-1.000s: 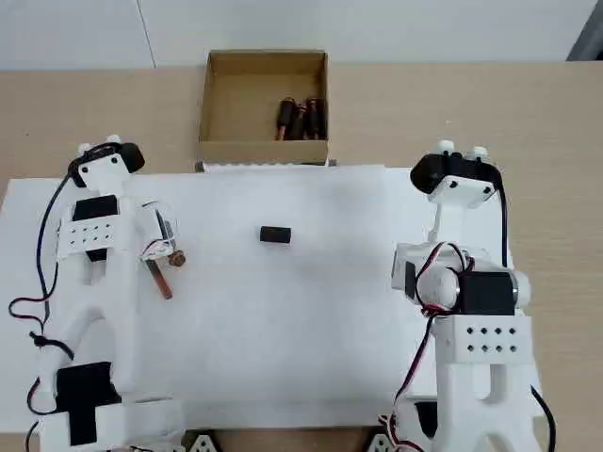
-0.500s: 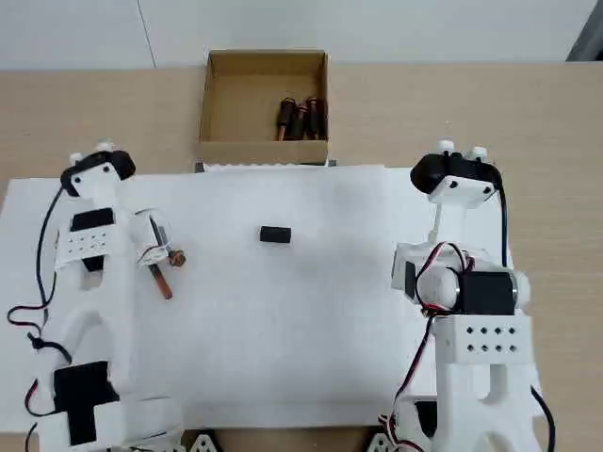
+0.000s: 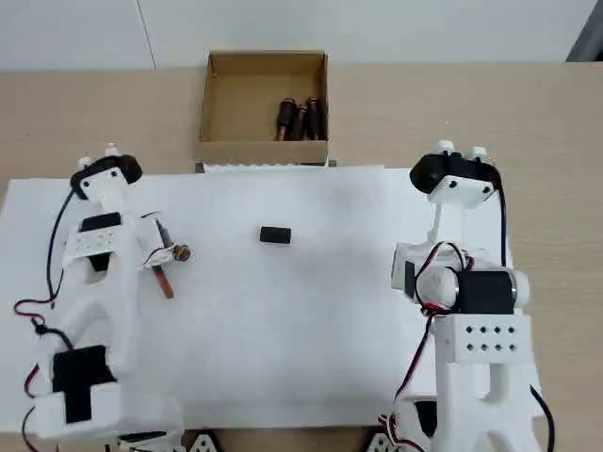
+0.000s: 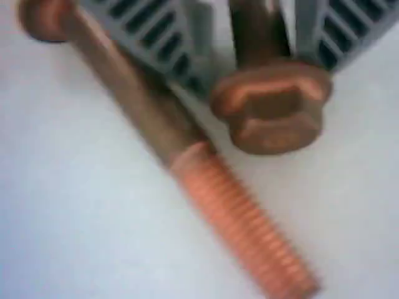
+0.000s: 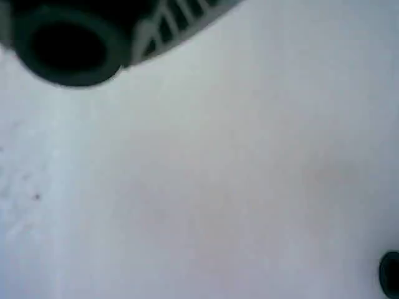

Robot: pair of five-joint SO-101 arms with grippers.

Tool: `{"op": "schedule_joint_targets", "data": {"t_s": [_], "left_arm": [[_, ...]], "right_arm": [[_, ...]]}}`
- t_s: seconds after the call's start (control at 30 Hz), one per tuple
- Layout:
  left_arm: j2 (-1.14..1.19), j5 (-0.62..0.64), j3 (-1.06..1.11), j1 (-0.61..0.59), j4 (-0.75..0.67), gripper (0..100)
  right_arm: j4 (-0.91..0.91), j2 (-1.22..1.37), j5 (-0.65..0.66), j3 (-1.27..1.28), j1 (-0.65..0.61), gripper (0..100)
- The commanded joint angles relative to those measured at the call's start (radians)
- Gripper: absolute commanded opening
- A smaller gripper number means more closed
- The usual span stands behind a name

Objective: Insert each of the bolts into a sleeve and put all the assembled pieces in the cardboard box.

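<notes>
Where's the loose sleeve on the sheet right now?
High view: the sleeve lies near the white sheet's middle, below the cardboard box, right of the left tool.

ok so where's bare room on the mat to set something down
Free: the white mat between the sleeve and the right arm, and its near middle; also the left half of the cardboard box. Crowded: around the left gripper, with its held bolt and the loose bolt beside.

Open run of white sheet [image 3: 283, 330] lies all round the sleeve [image 3: 275, 234], so you can approach it from any side. The loose bolt [image 3: 165, 281] lies just beside the left gripper [image 3: 167, 251] and its held bolt [image 3: 179, 252]. The right arm [image 3: 462, 282] stands over the sheet's right edge. The cardboard box [image 3: 209, 104] has its near wall across the way in; assembled pieces [image 3: 301, 118] crowd its right side.
</notes>
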Motion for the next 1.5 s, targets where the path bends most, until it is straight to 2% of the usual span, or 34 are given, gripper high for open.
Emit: {"op": "schedule_joint_targets", "data": {"t_s": [0.0,0.3,0.5,0.63,0.83,1.03,1.17,1.33,1.47], "left_arm": [[0.094,0.005,-0.058,-0.014,0.041,1],[-0.005,0.025,-0.188,0.014,0.12,1],[-0.227,0.025,-0.206,0.12,0.19,1],[-0.413,0.021,-0.206,0.196,0.201,1],[-0.647,0.02,-0.2,0.279,0.204,1],[-0.813,0.021,-0.196,0.35,0.273,1],[-0.916,0.021,-0.073,0.354,0.256,1],[-1.112,0.025,0.143,0.353,0.106,1],[-1.263,0.032,0.302,0.35,-0.009,1]], "right_arm": [[-0.007,-0.021,-0.002,-0.005,0.004,0.3],[-0.007,-0.022,-0.005,-0.009,0.002,0.3],[-0.005,-0.024,-0.006,-0.054,0.002,0.2],[0.071,-0.044,-0.006,-0.124,0.002,0.2],[0.119,-0.197,-0.002,-0.137,0.002,0.2],[0.134,-0.377,0.0,-0.12,0.004,0.2],[0.088,-0.476,0.0,-0.002,0.002,0.2],[-0.041,-0.608,0.0,0.184,-0.002,0.2],[-0.133,-0.713,-0.003,0.325,-0.067,0.2]]}}
